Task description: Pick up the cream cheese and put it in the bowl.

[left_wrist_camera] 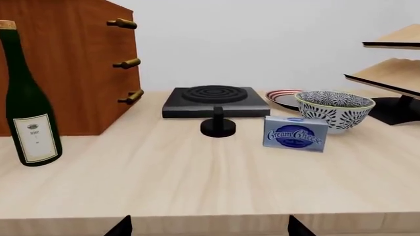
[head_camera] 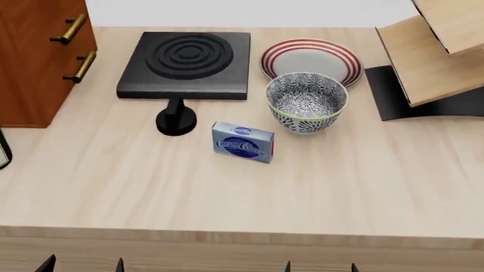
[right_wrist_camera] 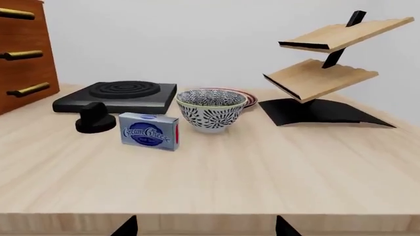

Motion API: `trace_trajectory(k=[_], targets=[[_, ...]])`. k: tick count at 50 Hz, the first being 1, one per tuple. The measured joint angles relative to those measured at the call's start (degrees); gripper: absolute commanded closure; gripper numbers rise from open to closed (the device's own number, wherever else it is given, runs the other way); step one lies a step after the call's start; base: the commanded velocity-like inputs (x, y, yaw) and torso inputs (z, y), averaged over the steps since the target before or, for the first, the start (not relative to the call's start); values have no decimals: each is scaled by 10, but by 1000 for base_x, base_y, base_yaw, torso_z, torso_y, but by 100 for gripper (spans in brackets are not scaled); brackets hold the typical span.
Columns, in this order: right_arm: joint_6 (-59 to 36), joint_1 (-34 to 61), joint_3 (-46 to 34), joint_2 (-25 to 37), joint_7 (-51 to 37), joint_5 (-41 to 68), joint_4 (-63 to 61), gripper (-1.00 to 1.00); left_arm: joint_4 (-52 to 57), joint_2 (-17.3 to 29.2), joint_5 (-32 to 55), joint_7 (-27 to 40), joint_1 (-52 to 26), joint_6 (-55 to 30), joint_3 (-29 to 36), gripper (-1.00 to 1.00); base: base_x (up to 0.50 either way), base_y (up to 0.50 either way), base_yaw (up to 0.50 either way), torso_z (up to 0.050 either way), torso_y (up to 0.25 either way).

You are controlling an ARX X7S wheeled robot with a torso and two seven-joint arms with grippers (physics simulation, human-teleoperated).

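Pale wood counter (head_camera: pixel 363 181) under a white wall. Cream cheese (head_camera: pixel 243 142) stands on a long edge, logo face toward both pincers, just beside the bowl (head_camera: pixel 306 102), well ahead of them. Left pincer (head_camera: pixel 81 264) and right pincer (head_camera: pixel 320 267) wait spread apart at the near edge, bare counter ahead.

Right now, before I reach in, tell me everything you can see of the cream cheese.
The cream cheese is a small rectangular box, pale blue-grey, with a dark blue oval logo, white script and a red end. It looks like printed card. It stands on a long edge on the table, apart from the bowl and the black knob. Nothing grips it.
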State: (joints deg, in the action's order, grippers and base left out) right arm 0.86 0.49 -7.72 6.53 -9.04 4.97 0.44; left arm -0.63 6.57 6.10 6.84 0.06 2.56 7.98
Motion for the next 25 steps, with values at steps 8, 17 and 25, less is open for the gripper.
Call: trace_trajectory(k=[8, 17, 25], targets=[[-1, 1, -5, 4, -5, 2, -1, -100, 1, 4, 3, 5, 0, 0, 5, -100, 73, 23, 0, 0, 0], [-1, 2, -11, 8, -10, 4, 0, -100, 1, 8, 6, 10, -1, 0, 9, -100, 53, 48, 0, 0, 0], [-1, 3, -16, 12, -14, 5, 1, -100, 1, 11, 9, 14, -1, 1, 13, -100, 50, 94, 0, 0, 0]])
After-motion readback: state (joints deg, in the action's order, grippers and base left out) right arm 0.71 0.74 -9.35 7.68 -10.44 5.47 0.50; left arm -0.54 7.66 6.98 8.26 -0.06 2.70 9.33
